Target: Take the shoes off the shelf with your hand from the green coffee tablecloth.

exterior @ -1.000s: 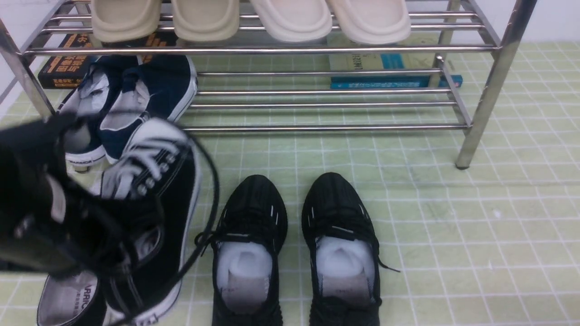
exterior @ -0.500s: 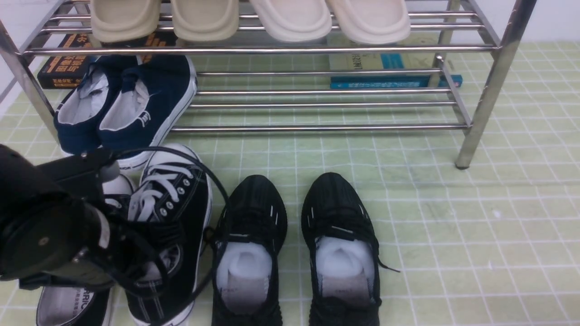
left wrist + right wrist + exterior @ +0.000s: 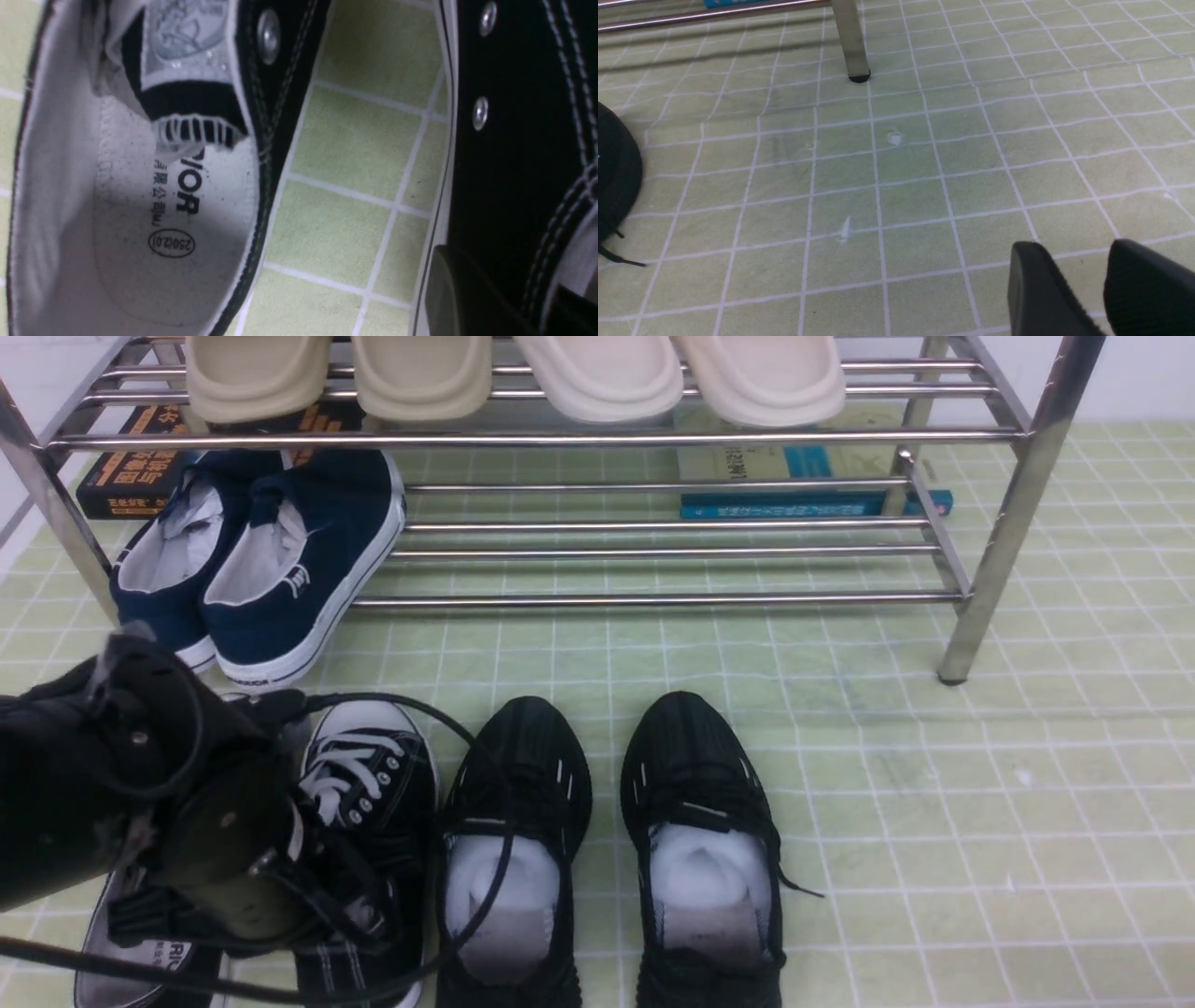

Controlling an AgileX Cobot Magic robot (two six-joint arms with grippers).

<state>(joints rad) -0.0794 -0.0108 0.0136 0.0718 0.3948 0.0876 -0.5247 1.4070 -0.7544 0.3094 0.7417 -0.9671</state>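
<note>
Two black canvas shoes with white laces are on the green coffee tablecloth (image 3: 934, 803) at the near left, in front of the chrome shelf (image 3: 653, 600). One shoe (image 3: 373, 775) stands with its toe toward the shelf. My left gripper (image 3: 359, 905) is shut on its side wall near the collar, one finger (image 3: 467, 298) outside and the other inside. The arm hides most of the other shoe (image 3: 140, 971); its printed insole (image 3: 154, 210) fills the left wrist view beside the held shoe (image 3: 514, 140). My right gripper (image 3: 1083, 261) hovers open over bare cloth, out of the front view.
A pair of all-black knit sneakers (image 3: 523, 840) (image 3: 700, 840) stands just right of the held shoe. Navy slip-ons (image 3: 271, 560) sit on the shelf's lower tier at left, cream slippers (image 3: 597, 373) on top. Books (image 3: 803, 504) lie behind. A shelf leg (image 3: 852, 42) stands ahead of the right gripper.
The left gripper brought the laced shoe down and toward the near edge; it was tilted in the air and now stands on the cloth beside its mate.
</note>
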